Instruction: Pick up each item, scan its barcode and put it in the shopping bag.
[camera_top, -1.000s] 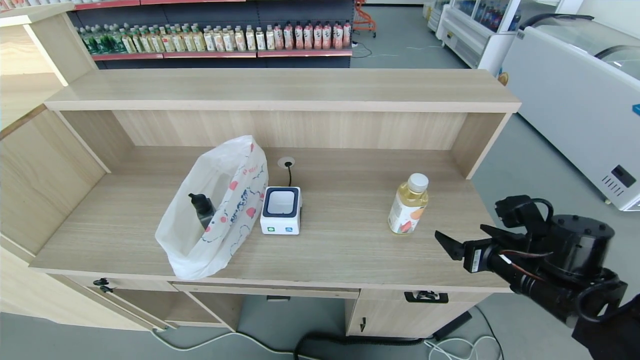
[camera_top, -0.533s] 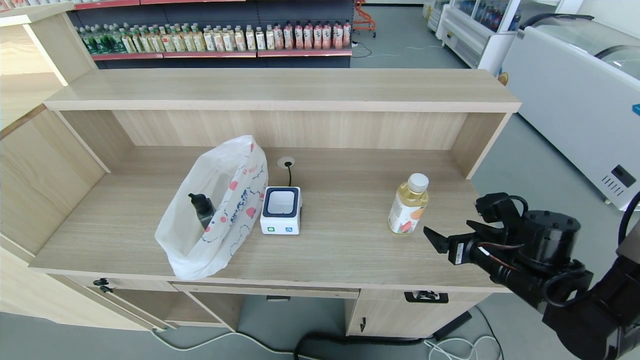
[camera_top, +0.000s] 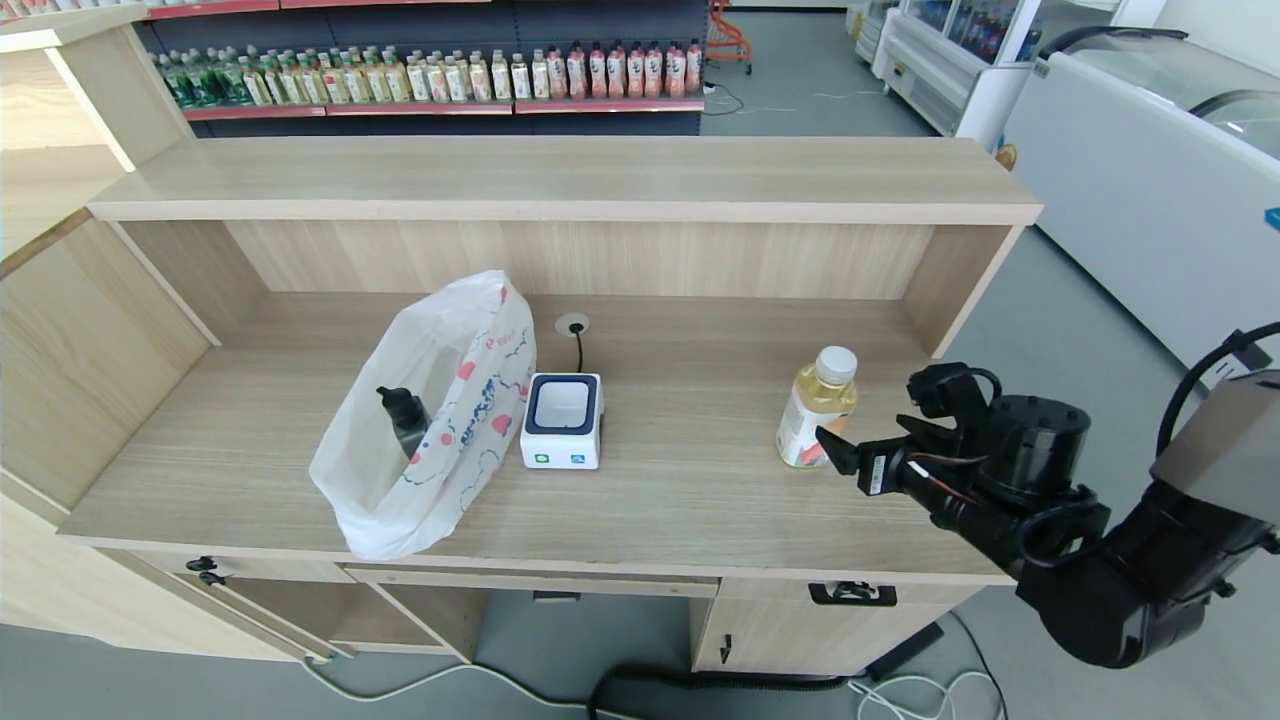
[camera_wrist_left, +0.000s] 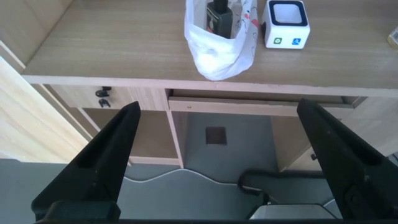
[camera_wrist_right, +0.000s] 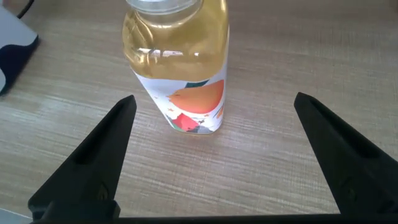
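Bottle: the bottle (camera_top: 818, 408) of yellow drink stands upright on the counter (camera_top: 690, 505), at 3 o'clock from the scanner (camera_top: 562, 421) and well apart from it. Its cap is cut off in the right wrist view, and no barcode can be made out on the label side that faces the cameras.
Right gripper: the right gripper (camera_wrist_right: 214, 96) is at 4 o'clock from the bottle, low over the counter, jaws spread wide. The bottle stands in line with the gap between them and is not held. In the head view one fingertip overlaps the bottle's foot and the far finger is partly hidden behind the wrist.
Left gripper: the left gripper (camera_wrist_left: 219, 104) has its jaws wide apart with nothing between them, and it is out in front of the counter edge.
Shopping bag: the shopping bag (camera_top: 440, 420) stands open just at 9 o'clock from the scanner. Whether the two touch is hard to tell.
Inside the bag: a dark bottle (camera_top: 404, 418) shows its neck and shoulders; the bag's wall hides the rest.
Scanner cable: the cable (camera_top: 578, 350) runs toward 12 o'clock into a round hole in the counter.
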